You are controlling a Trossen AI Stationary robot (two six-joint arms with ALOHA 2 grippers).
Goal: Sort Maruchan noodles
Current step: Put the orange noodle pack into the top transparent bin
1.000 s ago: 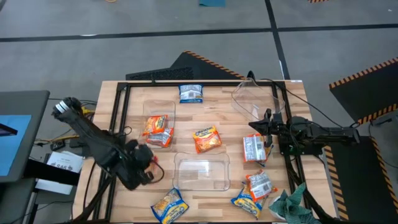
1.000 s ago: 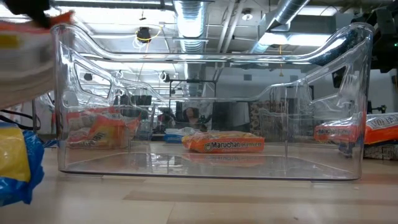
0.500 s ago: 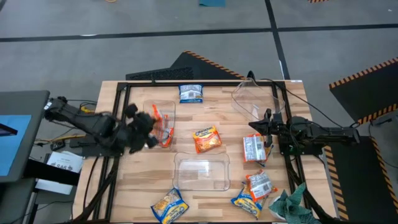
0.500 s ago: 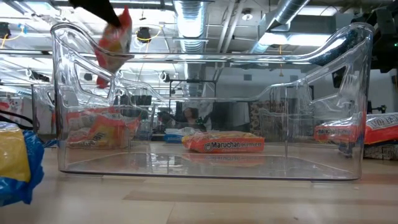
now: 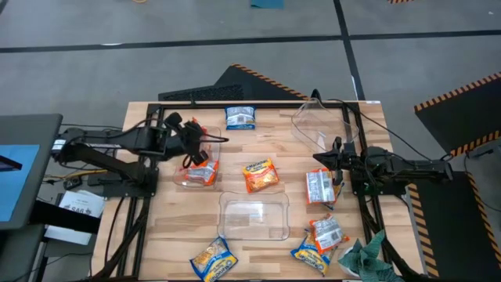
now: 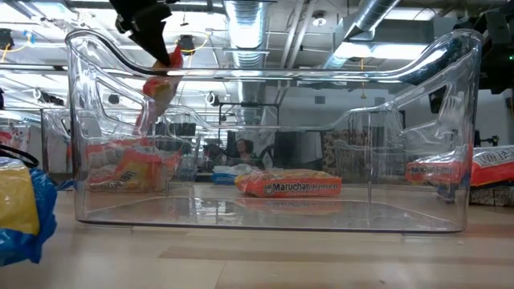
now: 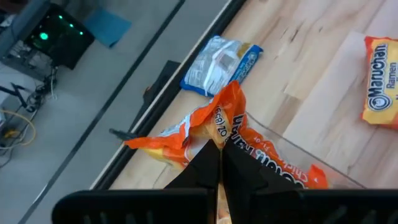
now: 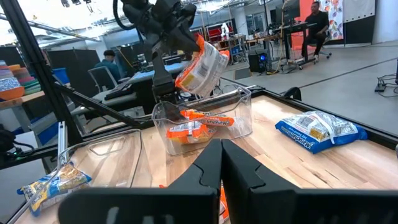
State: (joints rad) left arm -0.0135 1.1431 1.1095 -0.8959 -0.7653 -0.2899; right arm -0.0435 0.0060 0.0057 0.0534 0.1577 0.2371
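A: Maruchan noodles — from above, the left gripper pinches an orange packet over the left tub.
B: Drop step; releasing comes next. Count?
A: Ten packets, three clear tubs.
B: Right wrist view?
A: The right gripper is pressed together, idle near the silver-backed packet.

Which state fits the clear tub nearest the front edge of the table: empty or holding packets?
Empty. In the high view the front clear tub shows only bare wood through its floor, while the left tub holds orange packets.
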